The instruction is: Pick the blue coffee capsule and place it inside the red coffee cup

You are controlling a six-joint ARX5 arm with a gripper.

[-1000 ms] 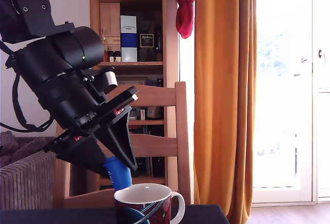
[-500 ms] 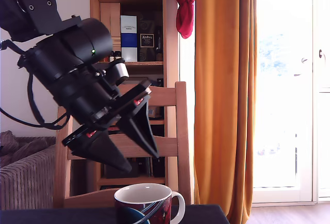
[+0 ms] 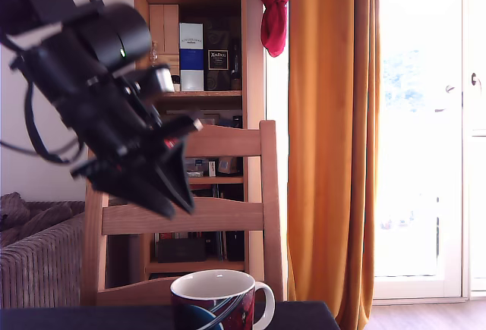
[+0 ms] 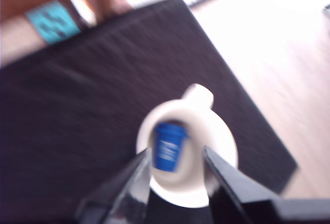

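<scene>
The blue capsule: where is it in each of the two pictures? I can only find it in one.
Exterior view: the capsule is not visible; only the outside and rim of the cup show, so its inside is hidden.
Wrist view: the capsule lies inside the cup's white interior, seen between the open gripper's fingertips.
Shared landmark: the cup's white handle.
</scene>
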